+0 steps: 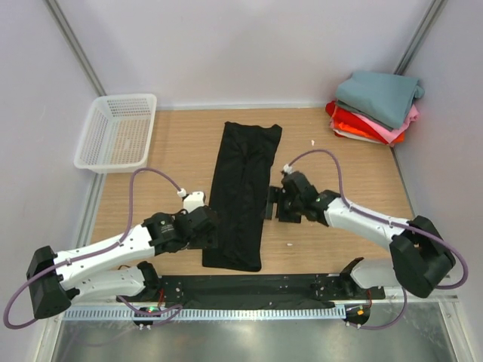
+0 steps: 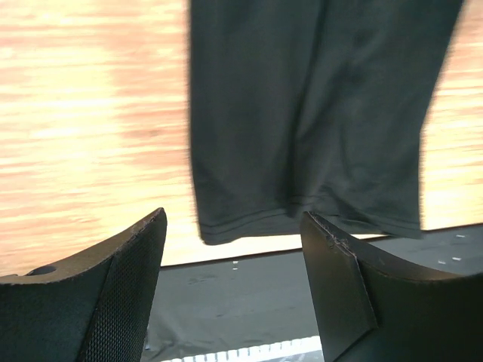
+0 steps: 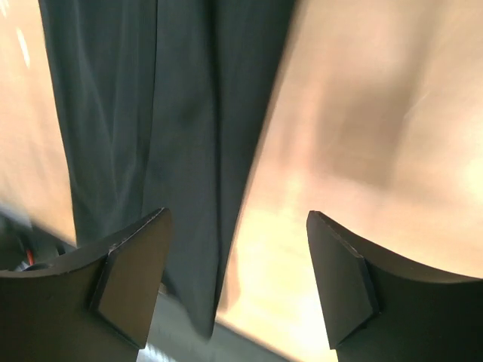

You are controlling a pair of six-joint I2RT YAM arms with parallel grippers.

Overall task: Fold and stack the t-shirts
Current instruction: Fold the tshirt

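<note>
Now, black tee (image 1: 243,192): limp, light; grip hem corners, near bench (image 1: 181,151) edge.
L jaws: open, empty.
R jaws: same.

Soft matt cloth of the black t-shirt (image 1: 241,192), smooth wood-grain table (image 1: 181,154), white plastic mesh basket (image 1: 124,97), folded t-shirts (image 1: 377,105) in soft cloth, left gripper (image 2: 234,234) in matt, grainy black plastic.

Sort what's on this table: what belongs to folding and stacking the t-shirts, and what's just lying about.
Job: black t-shirt, a long strip in the middle; stack of folded shirts, far right corner.
Lying about: white mesh basket, far left; small white speck.
</note>
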